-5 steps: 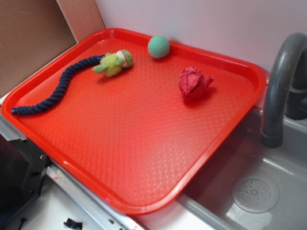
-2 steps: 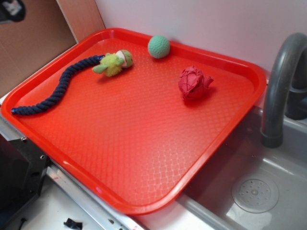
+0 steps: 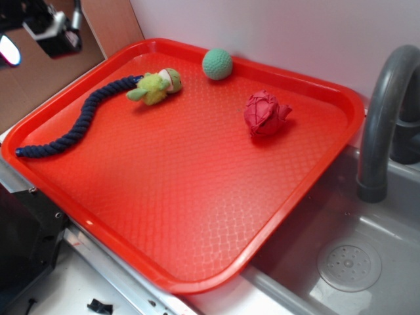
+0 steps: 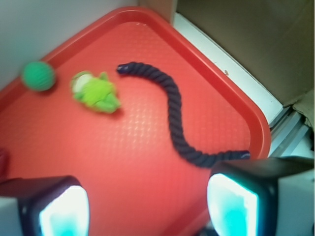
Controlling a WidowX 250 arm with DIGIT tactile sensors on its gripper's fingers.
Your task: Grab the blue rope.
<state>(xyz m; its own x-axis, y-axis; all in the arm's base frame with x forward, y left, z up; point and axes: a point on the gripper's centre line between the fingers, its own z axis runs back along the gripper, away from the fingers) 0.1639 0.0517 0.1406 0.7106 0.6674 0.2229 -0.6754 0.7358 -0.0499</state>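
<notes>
The blue rope [image 3: 79, 125] is a thick navy twisted rope lying in a wavy line along the left side of the red tray [image 3: 197, 262]. In the wrist view the blue rope [image 4: 174, 113] runs from the middle top down to the right fingertip. My gripper [image 3: 39, 36] hangs high at the top left, above and left of the tray, well clear of the rope. In the wrist view my gripper [image 4: 147, 209] is open and empty, its two pads wide apart with bare tray between them.
A yellow-green plush toy [image 3: 154, 86] lies at the rope's far end. A green ball [image 3: 217, 63] and a red knotted toy [image 3: 266, 113] lie farther right. A brown board [image 3: 46, 72] stands left of the tray. A grey sink [image 3: 348, 262] and faucet [image 3: 384, 111] are on the right.
My gripper has come into the exterior view at the top left and moved right and down. The rope and toys have not moved.
</notes>
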